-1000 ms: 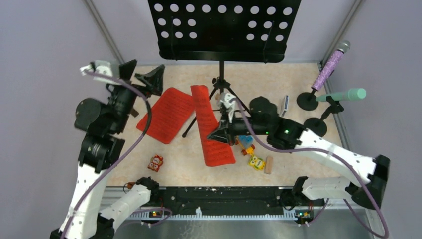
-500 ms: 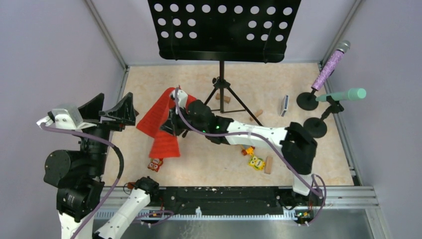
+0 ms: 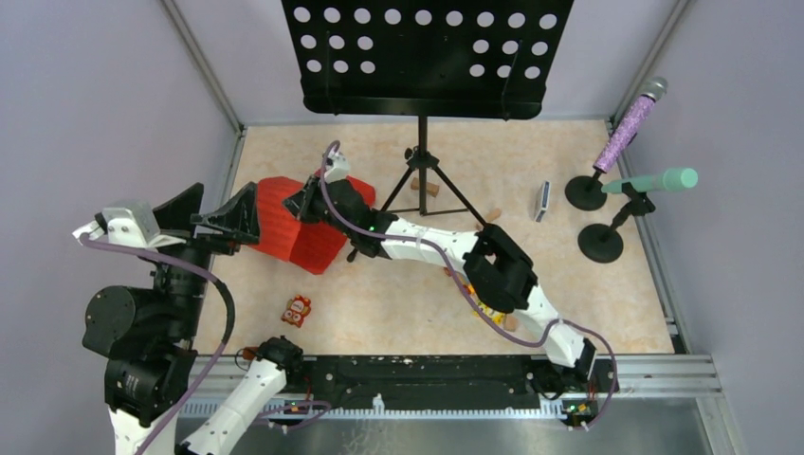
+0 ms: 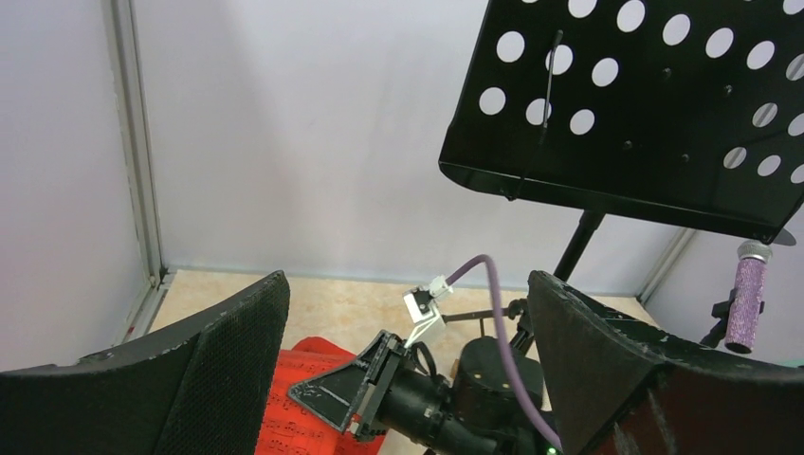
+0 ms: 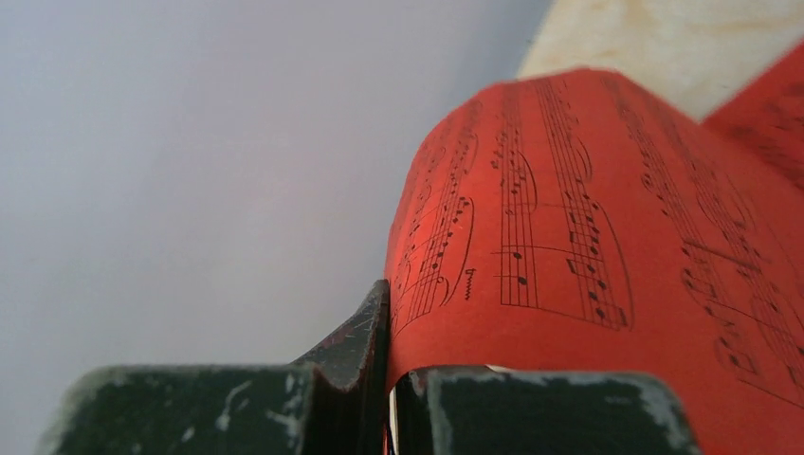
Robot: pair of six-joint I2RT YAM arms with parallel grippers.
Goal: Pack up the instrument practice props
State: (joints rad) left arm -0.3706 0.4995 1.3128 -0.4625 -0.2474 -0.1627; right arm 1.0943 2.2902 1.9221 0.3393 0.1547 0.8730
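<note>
My right gripper (image 3: 305,201) reaches far left and is shut on the edge of a red sheet-music page (image 3: 284,223), which curls up from the jaws (image 5: 588,237). A second red page (image 5: 773,109) lies under it. My left gripper (image 3: 223,213) hangs open just left of the pages, its fingers (image 4: 228,370) wide apart with the right gripper (image 4: 332,393) seen between them. The black perforated music rack (image 3: 427,52) stands on its tripod legs (image 3: 422,180) at the back. At the right the purple microphone (image 3: 628,123) and the mint-green microphone (image 3: 654,180) sit in their black holders (image 3: 585,192).
A red toy figure (image 3: 298,309) lies near the front left. A yellow toy (image 3: 488,308) shows partly under my right arm. Small wooden blocks (image 3: 431,187) lie by the tripod, and a small grey bar (image 3: 541,201) lies further right. Walls enclose the table on three sides.
My right arm swept from the table's middle to the left, carrying the red page over the other one. My left arm pulled back towards the near left, then held still.
</note>
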